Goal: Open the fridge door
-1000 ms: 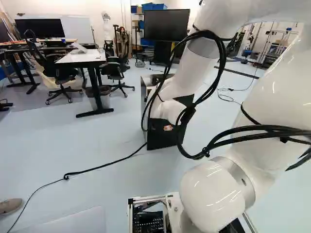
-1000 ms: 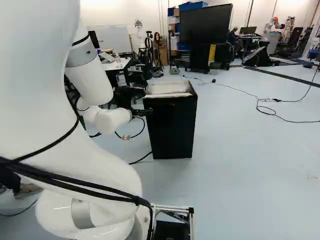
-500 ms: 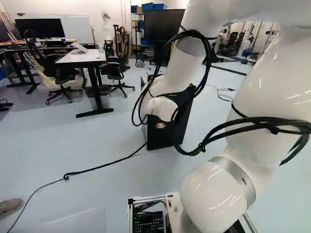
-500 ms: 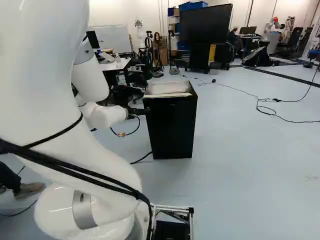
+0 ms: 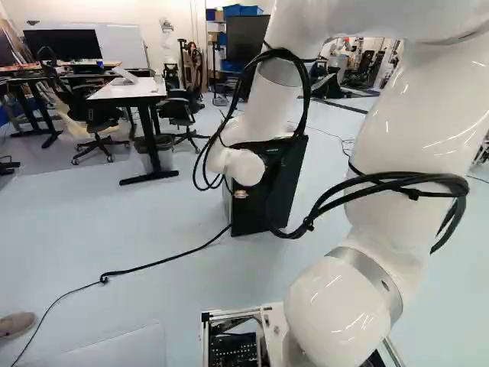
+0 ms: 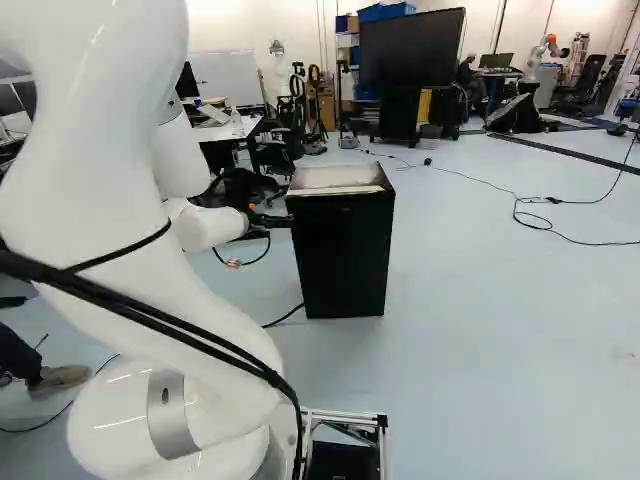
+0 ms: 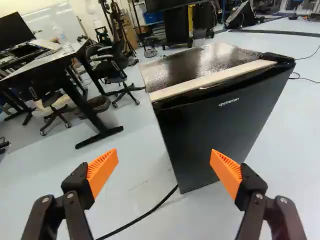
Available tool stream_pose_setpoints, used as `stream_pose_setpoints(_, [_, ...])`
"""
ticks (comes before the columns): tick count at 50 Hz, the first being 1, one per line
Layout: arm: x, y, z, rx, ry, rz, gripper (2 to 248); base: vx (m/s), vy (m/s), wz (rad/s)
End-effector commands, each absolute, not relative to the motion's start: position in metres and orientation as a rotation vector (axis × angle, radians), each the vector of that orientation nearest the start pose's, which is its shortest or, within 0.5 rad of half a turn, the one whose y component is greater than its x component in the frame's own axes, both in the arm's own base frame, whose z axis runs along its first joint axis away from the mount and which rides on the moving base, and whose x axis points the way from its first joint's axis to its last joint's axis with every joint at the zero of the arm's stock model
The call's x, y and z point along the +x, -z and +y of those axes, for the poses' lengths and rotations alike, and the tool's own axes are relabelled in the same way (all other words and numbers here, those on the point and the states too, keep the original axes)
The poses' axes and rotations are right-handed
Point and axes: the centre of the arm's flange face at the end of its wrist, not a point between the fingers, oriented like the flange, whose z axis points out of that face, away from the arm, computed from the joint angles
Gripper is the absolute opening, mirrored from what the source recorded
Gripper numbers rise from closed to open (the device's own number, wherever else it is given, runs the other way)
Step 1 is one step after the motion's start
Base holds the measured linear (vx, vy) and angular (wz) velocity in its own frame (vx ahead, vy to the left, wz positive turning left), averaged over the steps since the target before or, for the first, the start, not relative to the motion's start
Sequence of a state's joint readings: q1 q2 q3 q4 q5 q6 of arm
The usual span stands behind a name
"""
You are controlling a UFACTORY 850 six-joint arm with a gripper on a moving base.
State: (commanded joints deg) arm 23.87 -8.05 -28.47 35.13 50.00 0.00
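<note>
Fridge (image 7: pixel 212 132) seems apart from the end effector (image 6: pixel 288 221), 2 fingers spread wide.

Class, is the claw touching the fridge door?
Cannot tell. In the wrist view, one orange pad of the open claw overlaps the fridge door in outline; in the right base view their outlines meet. Neither shows contact or a gap plainly.

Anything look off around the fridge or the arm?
Nothing looks spilled or damaged. Two oddities: a black cord trails loose across the floor up to the fridge, a possible snag, and the arm's own cables hang in wide loops that might catch.
</note>
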Motion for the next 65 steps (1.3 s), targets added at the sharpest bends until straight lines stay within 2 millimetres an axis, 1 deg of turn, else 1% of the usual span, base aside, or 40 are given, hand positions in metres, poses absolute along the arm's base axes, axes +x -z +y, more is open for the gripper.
stream_pose_setpoints(13, [0.409,-0.367,0.149,-2.518,1.688,0.443,247,0.000,0.000,0.000])
stream_pose_setpoints(24, [0.423,-0.365,0.162,-2.511,1.683,0.506,247,0.000,0.000,0.000])
stream_pose_setpoints(48, [0.461,-0.360,0.187,-2.487,1.676,0.673,247,0.000,0.000,0.000])
stream_pose_setpoints(65, [0.492,-0.355,0.195,-2.460,1.676,0.823,247,0.000,0.000,0.000])
